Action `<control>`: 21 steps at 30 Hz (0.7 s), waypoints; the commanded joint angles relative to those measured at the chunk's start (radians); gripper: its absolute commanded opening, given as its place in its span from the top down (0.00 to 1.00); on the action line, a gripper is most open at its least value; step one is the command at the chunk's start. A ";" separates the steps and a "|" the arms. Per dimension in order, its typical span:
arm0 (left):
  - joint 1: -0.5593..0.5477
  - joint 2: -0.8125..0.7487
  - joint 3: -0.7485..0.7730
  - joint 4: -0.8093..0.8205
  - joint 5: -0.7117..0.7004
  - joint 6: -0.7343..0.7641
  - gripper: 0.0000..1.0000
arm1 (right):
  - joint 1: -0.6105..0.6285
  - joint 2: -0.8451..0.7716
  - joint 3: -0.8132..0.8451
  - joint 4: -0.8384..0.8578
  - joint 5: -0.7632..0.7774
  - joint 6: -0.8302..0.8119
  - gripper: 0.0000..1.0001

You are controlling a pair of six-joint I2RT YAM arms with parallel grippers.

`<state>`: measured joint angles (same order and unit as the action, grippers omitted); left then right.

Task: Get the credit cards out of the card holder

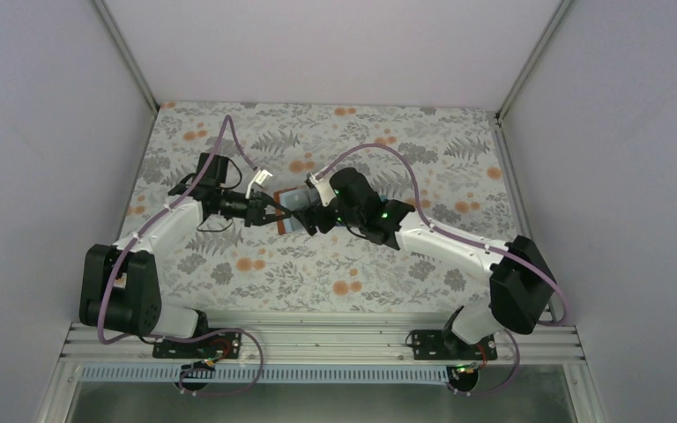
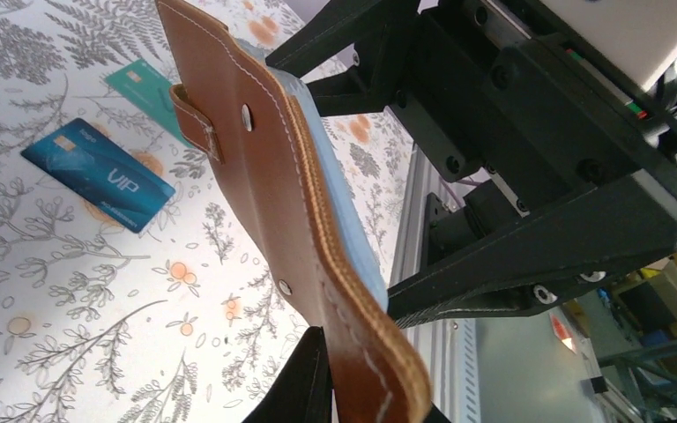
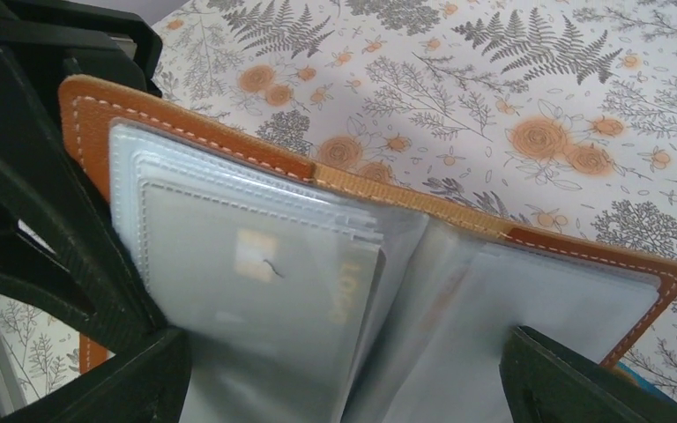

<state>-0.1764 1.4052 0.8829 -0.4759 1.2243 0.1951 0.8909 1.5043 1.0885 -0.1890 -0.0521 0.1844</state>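
left fingers [image 2: 307,384] tight on card holder [image 2: 264,181]

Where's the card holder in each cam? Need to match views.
Top external: card holder just left of frame centre.
Left wrist: card holder, brown outside, diagonal through the middle.
Right wrist: card holder open, clear sleeves filling the frame.
Shared landmark: floral tablecloth.
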 commanded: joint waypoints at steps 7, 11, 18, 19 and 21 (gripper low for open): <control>-0.009 -0.003 0.002 0.046 0.065 0.024 0.98 | 0.040 -0.101 -0.122 0.104 -0.060 -0.088 0.11; -0.009 -0.011 0.002 0.042 0.061 0.023 0.98 | 0.041 -0.056 -0.087 0.097 -0.004 -0.046 0.13; -0.009 -0.012 0.001 0.039 0.079 0.028 0.98 | 0.046 0.023 -0.021 0.077 0.054 -0.006 0.16; -0.009 -0.013 0.000 0.038 0.083 0.032 0.98 | 0.046 0.026 -0.020 0.076 0.054 -0.005 0.20; -0.010 -0.013 -0.002 0.035 0.097 0.035 0.98 | 0.045 0.024 -0.023 0.076 0.054 -0.002 0.29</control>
<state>-0.1753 1.4052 0.8814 -0.4534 1.2137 0.1982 0.9260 1.5135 1.0367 -0.1230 -0.0509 0.1600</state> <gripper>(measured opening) 0.066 0.781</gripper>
